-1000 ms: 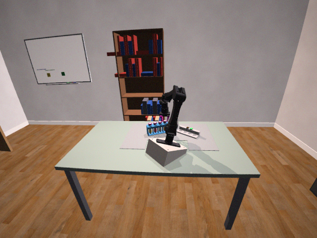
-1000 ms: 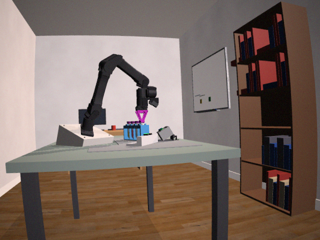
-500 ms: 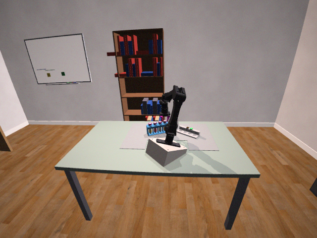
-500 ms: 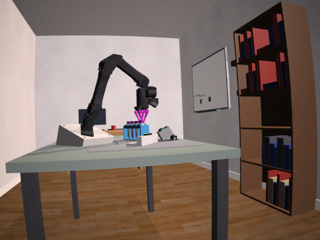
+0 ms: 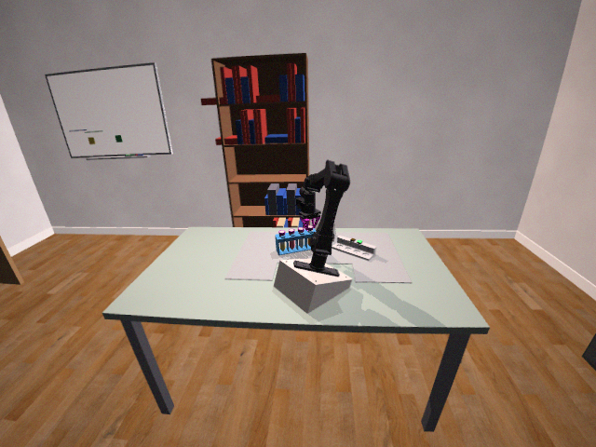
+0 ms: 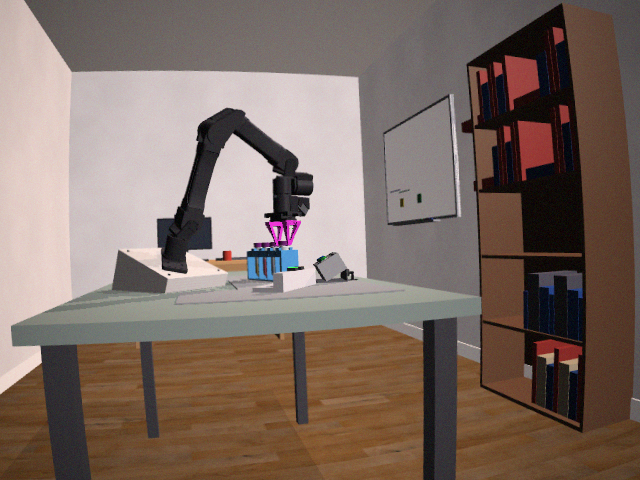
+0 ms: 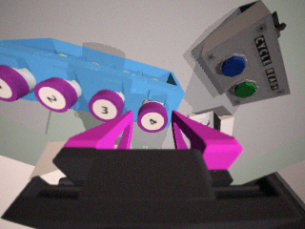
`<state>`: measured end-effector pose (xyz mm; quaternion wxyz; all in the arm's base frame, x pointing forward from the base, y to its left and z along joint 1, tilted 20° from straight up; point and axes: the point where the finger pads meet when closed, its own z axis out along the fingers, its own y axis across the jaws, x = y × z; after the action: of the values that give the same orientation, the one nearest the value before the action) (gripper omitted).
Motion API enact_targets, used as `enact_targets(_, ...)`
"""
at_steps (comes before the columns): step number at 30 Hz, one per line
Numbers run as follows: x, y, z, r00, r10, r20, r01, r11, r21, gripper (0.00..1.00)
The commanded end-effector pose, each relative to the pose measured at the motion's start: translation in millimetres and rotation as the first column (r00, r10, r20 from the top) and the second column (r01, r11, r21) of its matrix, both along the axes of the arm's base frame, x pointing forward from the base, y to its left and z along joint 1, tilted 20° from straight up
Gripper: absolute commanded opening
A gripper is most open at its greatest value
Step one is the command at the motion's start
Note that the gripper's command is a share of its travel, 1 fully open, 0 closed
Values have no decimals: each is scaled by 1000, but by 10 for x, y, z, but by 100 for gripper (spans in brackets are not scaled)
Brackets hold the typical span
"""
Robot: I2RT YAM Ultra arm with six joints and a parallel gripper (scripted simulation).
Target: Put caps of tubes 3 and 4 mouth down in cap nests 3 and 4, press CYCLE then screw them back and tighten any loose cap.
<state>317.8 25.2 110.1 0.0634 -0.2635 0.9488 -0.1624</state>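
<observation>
The arm reaches out over the blue decapping station (image 7: pixel 102 72), with the gripper (image 7: pixel 152 125) pointing down at its right-hand end. From the wrist view, the magenta fingers stand about half open, one on each side of cap 4 (image 7: pixel 152 116), with a visible gap on both sides. The gripper holds nothing. Cap 4 sits on its tube in the station, as do cap 3 (image 7: pixel 106 106), cap 2 (image 7: pixel 56 94) and the cap at the far left (image 7: pixel 10 83).

Step in hand, as judged: a green light shows on the cap tray console (image 5: pixel 358 239), and all four caps are on their tubes. This suggests that the aspirate step has ended and that cap 4 is being screwed back on in repeated turns, with the fingers released between turns.

Next move: either re-grip cap 4 for another turn, if it is not yet at its stop, or lift clear. Whether cap 4 is fully seated cannot be told from these views. Once all caps are tight, the green READY key (image 7: pixel 244 89) on the small desk (image 7: pixel 210 52), below the blue CYCLE key (image 7: pixel 233 66), must be pushed until it stops
</observation>
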Motion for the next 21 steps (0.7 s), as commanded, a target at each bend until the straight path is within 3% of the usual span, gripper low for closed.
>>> enact_targets(1, 21, 12, 50, 985, 168, -35, -170, 985, -32, 49)
enact_targets(6, 23, 11, 51, 933, 346, -99, -352, 934, -60, 49)
enact_targets(12, 25, 10, 52, 824, 537, -180, -556, 828, -78, 49)
enact_targets(14, 25, 10, 52, 824, 537, -180, -556, 828, -78, 49)
enact_targets(21, 27, 10, 53, 642, 716, -275, -757, 650, -74, 49)
